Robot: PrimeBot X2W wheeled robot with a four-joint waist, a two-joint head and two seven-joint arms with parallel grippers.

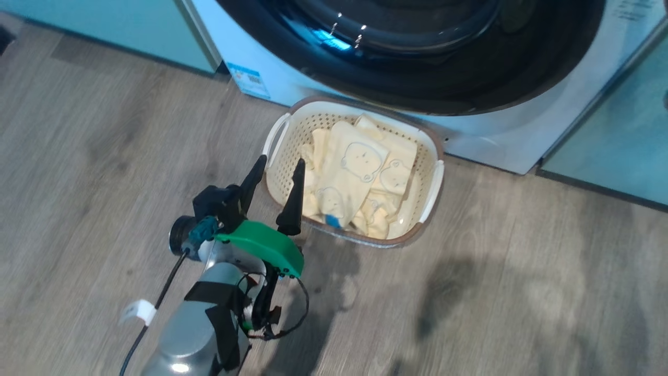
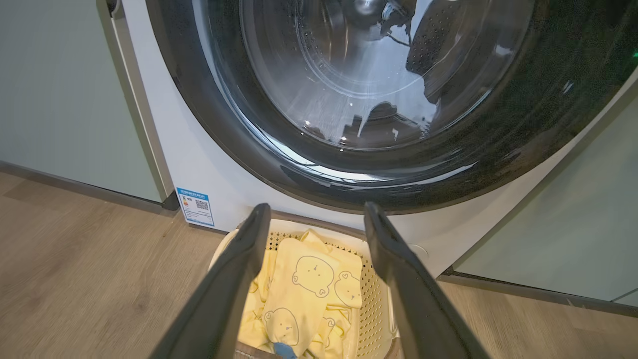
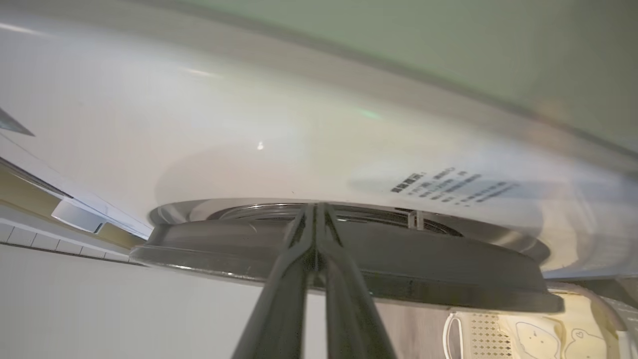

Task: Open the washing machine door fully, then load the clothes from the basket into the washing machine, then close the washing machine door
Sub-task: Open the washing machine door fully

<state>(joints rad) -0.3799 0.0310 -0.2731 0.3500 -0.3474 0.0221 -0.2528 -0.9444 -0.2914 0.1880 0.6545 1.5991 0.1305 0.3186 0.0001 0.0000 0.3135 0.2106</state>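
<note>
The washing machine (image 1: 271, 52) stands at the top of the head view, its glossy black door (image 1: 417, 78) over the front. Right below it on the floor sits the basket (image 1: 425, 175), holding the pale yellow clothes (image 1: 355, 172). My left gripper (image 1: 280, 161) is open and empty, its fingertips above the basket's left rim. In the left wrist view the open left gripper (image 2: 316, 207) frames the clothes (image 2: 304, 289) and basket (image 2: 371, 299) beneath the door (image 2: 498, 149). My right gripper (image 3: 315, 205) is shut, its tips at the narrow gap between the door's rim (image 3: 398, 259) and the white front (image 3: 249, 124).
Pale teal cabinet panels flank the machine on the left (image 1: 104, 26) and right (image 1: 616, 146). A blue label sticker (image 1: 249, 79) marks the machine's lower left corner. Wooden floor (image 1: 522, 287) stretches around the basket, and a black cable trails from my left forearm.
</note>
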